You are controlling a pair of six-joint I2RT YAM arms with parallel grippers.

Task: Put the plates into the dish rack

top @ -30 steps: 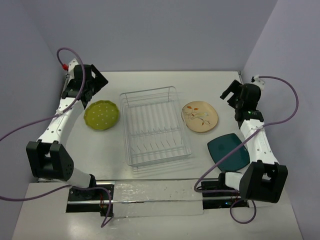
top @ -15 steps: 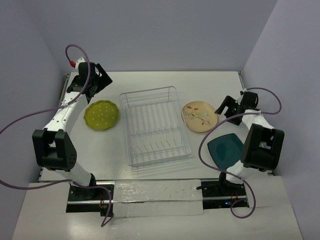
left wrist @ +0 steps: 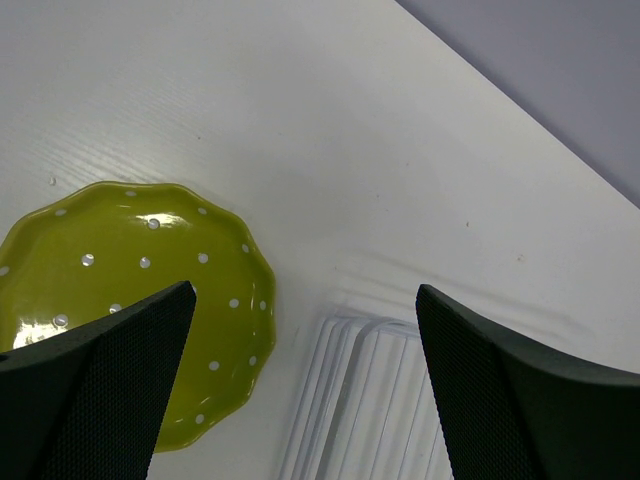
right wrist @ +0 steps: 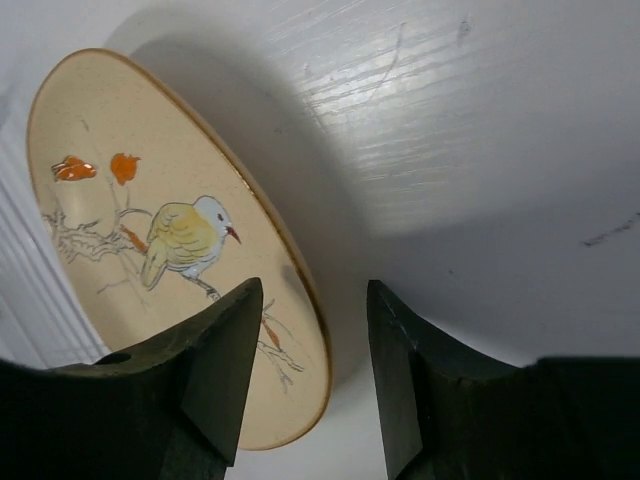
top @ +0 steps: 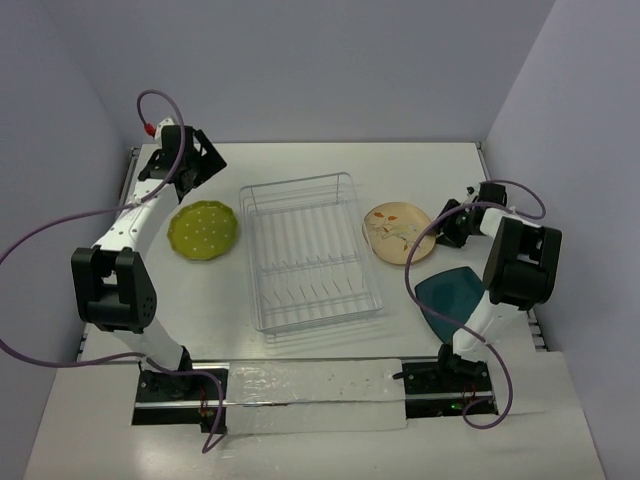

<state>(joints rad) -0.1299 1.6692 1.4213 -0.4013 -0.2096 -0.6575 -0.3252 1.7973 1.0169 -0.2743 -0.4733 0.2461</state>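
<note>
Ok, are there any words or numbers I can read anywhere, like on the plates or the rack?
None: no words, numbers or labels can be read in any view.
The round beige plate has only a painted bird on a twig, no letters.
The yellow-green scalloped plate has only pale dots.
The dark teal plate and the white wire dish rack show no markings.

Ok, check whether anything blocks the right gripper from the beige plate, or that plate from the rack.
Nothing visible does. The open right gripper straddles the rim of the beige plate, one finger over the plate and one outside it. The empty dish rack sits right beside the plate with nothing between them.
</note>
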